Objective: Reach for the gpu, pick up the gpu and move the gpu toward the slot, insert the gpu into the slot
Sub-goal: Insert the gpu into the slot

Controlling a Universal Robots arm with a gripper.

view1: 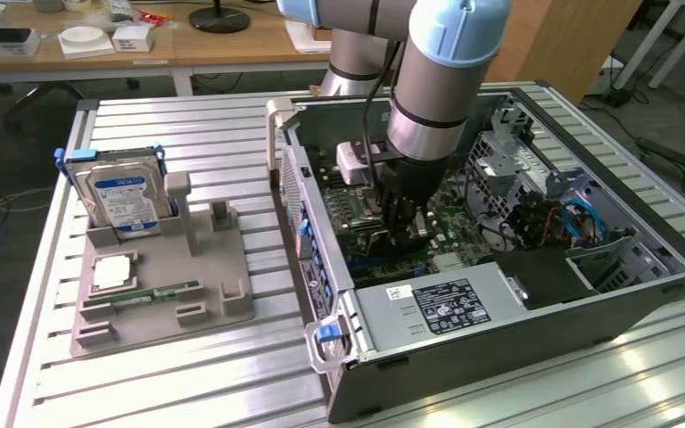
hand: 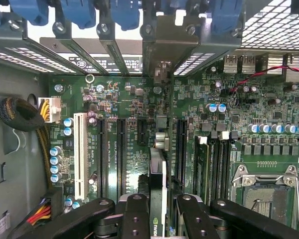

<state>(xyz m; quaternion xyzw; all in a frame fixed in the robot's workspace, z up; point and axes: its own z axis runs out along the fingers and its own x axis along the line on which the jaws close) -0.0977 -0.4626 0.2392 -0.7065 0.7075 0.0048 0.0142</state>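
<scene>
Holding: gripper [hand: 158, 209] fingers clamp the gpu [hand: 158, 172] edge-on.
Place: above the motherboard [hand: 129, 99], between long slots.
Room: narrow both sides.

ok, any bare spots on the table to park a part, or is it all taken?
Free: ribbed table behind the grey fixture tray, between hard drive and PC case; also the strip in front of the tray. Crowded: inside the case, where the gripper holds the gpu over the motherboard.
</scene>
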